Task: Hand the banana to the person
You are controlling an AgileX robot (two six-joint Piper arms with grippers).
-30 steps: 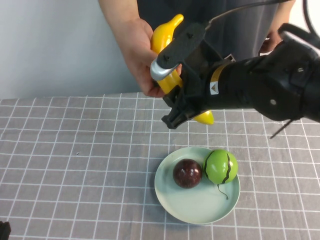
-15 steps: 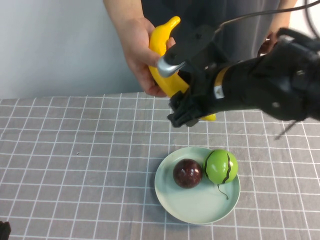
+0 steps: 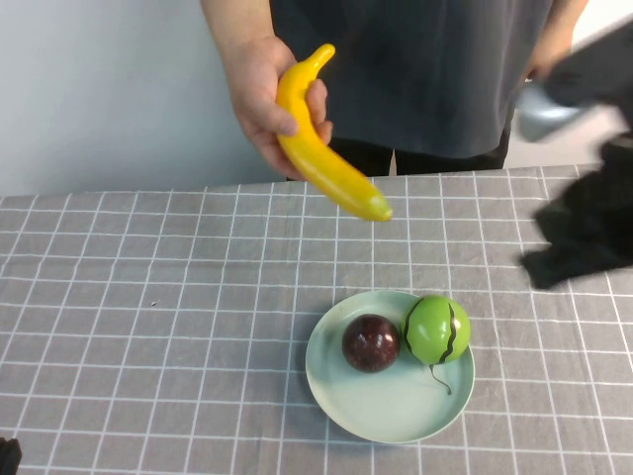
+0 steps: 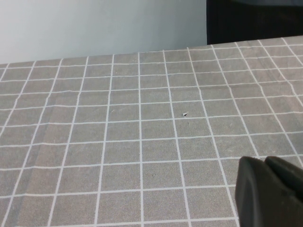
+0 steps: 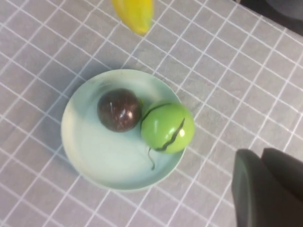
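Observation:
The person (image 3: 425, 69) stands behind the table and holds the yellow banana (image 3: 321, 148) in one hand (image 3: 259, 94), slanting down over the table's far edge. The banana's tip shows in the right wrist view (image 5: 133, 12). My right gripper (image 3: 584, 237) is a dark blur at the right side, well clear of the banana; in the right wrist view (image 5: 262, 156) its fingers lie together and hold nothing. My left gripper (image 4: 265, 163) is shut and empty above bare cloth at the near left.
A pale green plate (image 3: 391, 411) holds a dark red fruit (image 3: 371, 342) and a round green fruit (image 3: 436, 330); both show in the right wrist view too. A grey checked cloth (image 3: 148, 327) covers the table.
My right gripper has let go of the banana and pulled away to the right. The person now holds the banana alone and has shifted it slightly left.

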